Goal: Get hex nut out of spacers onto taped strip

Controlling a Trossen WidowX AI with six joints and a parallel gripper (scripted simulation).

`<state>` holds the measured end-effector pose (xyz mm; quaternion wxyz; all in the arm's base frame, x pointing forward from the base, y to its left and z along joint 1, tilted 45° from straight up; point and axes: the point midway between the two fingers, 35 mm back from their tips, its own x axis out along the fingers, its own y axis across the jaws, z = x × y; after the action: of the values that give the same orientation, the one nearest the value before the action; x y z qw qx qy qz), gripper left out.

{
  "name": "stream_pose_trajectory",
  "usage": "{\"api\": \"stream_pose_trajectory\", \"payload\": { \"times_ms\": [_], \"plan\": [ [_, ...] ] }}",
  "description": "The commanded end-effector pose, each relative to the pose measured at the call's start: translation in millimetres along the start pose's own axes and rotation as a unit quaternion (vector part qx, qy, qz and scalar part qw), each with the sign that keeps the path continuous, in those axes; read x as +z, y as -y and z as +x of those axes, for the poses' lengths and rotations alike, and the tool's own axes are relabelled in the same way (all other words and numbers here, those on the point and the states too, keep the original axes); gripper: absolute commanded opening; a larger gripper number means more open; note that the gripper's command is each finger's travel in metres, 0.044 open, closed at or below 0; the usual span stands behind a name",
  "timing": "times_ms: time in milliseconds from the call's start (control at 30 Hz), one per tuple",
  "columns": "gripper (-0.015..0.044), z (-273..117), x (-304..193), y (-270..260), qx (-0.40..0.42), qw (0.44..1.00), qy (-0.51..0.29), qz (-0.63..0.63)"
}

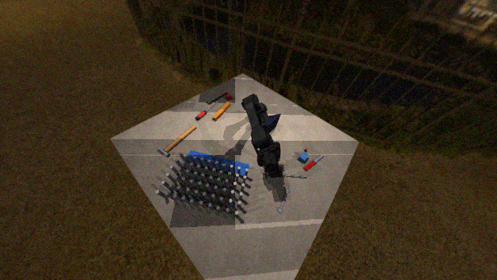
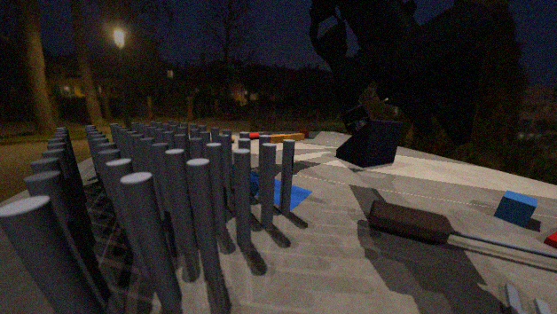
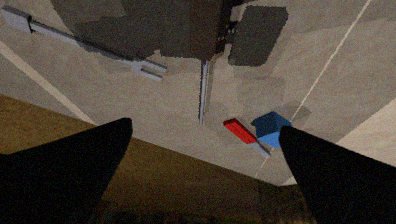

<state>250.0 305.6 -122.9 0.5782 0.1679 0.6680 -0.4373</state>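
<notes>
Metal spacers (image 1: 241, 217) (image 2: 242, 200) stand upright in a dense field. The blue taped strip (image 1: 214, 157) (image 2: 302, 192) lies along one side. I cannot make out the hex nut. My gripper (image 1: 274, 174) (image 3: 206, 128) is open and empty, above the table to the right of the field in the top view. A brown-handled tool (image 2: 410, 222) (image 3: 204, 30) with a thin metal shaft lies below it; the hand hides its handle in the top view. A grey wrench (image 1: 284, 199) (image 3: 80, 41) lies near it.
A blue block (image 1: 303, 157) (image 2: 516, 208) (image 3: 267, 125) and a red-handled tool (image 1: 310, 165) (image 3: 240, 131) lie at the right. A dark wedge (image 2: 372, 144) stands beside the arm. A hammer (image 1: 180, 139), an orange bar (image 1: 221, 111) and a red-handled screwdriver (image 1: 202, 115) lie at the left.
</notes>
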Motion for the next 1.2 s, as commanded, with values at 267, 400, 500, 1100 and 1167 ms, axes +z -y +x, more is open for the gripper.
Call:
{"api": "stream_pose_trajectory", "payload": {
  "times_ms": [267, 400, 500, 1100, 1167],
  "plan": [
    [0.0440, 41.5, 33.5, 0.9, -0.006, 1.000, 0.001, 0.005],
    [0.0440, 41.5, 33.5, 0.9, -0.006, 1.000, 0.001, 0.005],
    [0.0440, 41.1, 33.2, 0.3, -0.007, 1.000, 0.000, 0.006],
    [0.0280, 41.4, 34.3, -0.2, -0.006, 1.000, 0.001, 0.005],
    [0.0280, 43.2, 35.6, -0.3, -0.006, 1.000, 0.001, 0.005]
  ]
}}
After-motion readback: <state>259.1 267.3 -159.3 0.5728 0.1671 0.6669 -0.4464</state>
